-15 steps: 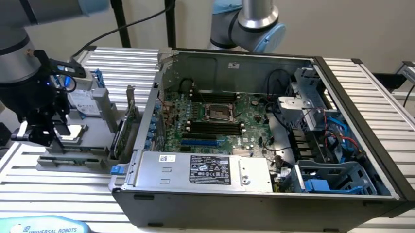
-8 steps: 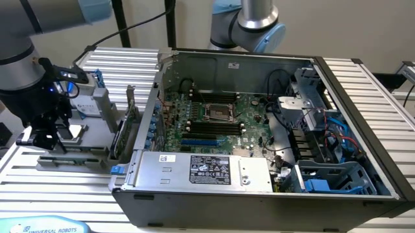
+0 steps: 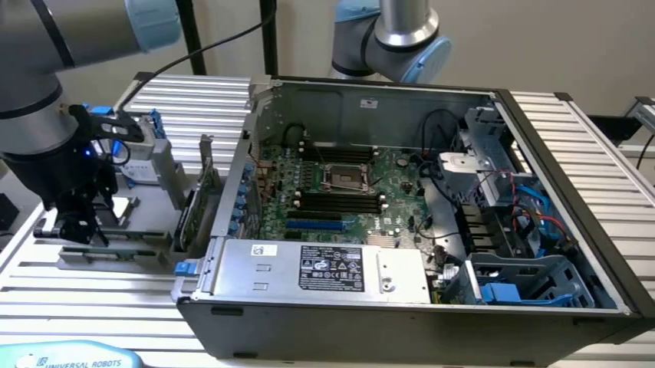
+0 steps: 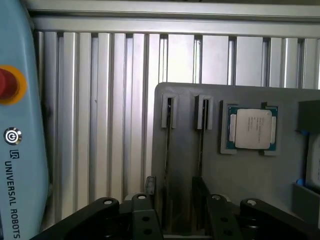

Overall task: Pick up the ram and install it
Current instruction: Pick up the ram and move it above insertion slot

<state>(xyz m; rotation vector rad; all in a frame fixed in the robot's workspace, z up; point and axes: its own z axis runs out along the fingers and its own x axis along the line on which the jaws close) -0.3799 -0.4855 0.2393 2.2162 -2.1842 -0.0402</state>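
Gripper (image 4: 174, 192) jaws part open, nothing held, poised either side of the ram (image 4: 167, 150), which stands edge-on in a slot of the grey holder tray (image 4: 240, 175). Pick not yet made; install not begun, by my reading. Same tray: second slot alongside, processor chip (image 4: 252, 128) in its pocket. Beyond: computer case (image 3: 409, 96) open, black memory slots (image 3: 333, 201) apparently empty.
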